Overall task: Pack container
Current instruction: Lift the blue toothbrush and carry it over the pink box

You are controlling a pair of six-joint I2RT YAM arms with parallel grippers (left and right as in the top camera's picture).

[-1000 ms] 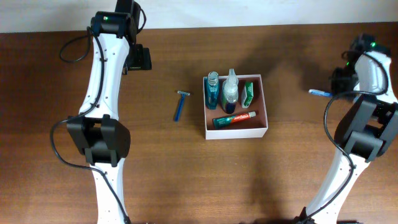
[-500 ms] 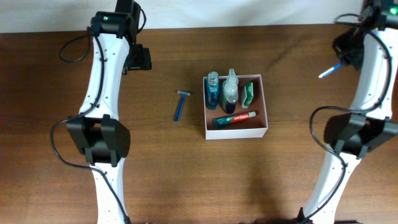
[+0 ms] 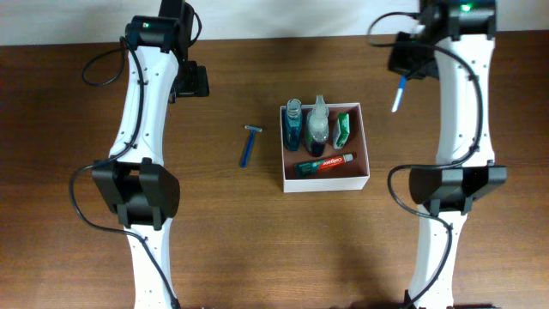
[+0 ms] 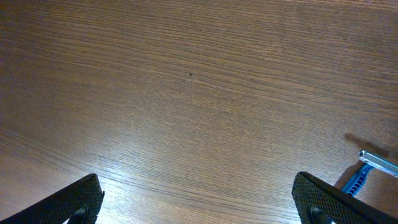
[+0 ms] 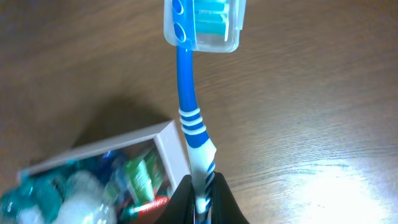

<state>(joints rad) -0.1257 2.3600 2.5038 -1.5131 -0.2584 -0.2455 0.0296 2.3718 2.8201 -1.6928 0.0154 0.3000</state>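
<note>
The container point(image 3: 364, 163), a shallow white box with a reddish-brown inside, sits mid-table holding a blue bottle point(image 3: 292, 126), a clear spray bottle point(image 3: 318, 127), a green packet point(image 3: 342, 129) and a toothpaste tube point(image 3: 324, 164). My right gripper point(image 3: 407, 70) is shut on the handle of a blue and white toothbrush point(image 5: 185, 106) with a clear cap over its head, held in the air just right of the container's far right corner point(image 5: 169, 148). My left gripper point(image 4: 199, 208) stands wide open over bare wood at the far left, with nothing between its fingers.
A blue razor point(image 3: 250, 146) lies on the table left of the container, and it shows at the right edge of the left wrist view, razor point(image 4: 364, 171). Both white arms rise from the table's near edge.
The right arm has swung from the table's right edge toward the left, carrying the toothbrush close to the container's far right corner. The left arm has not moved.
</note>
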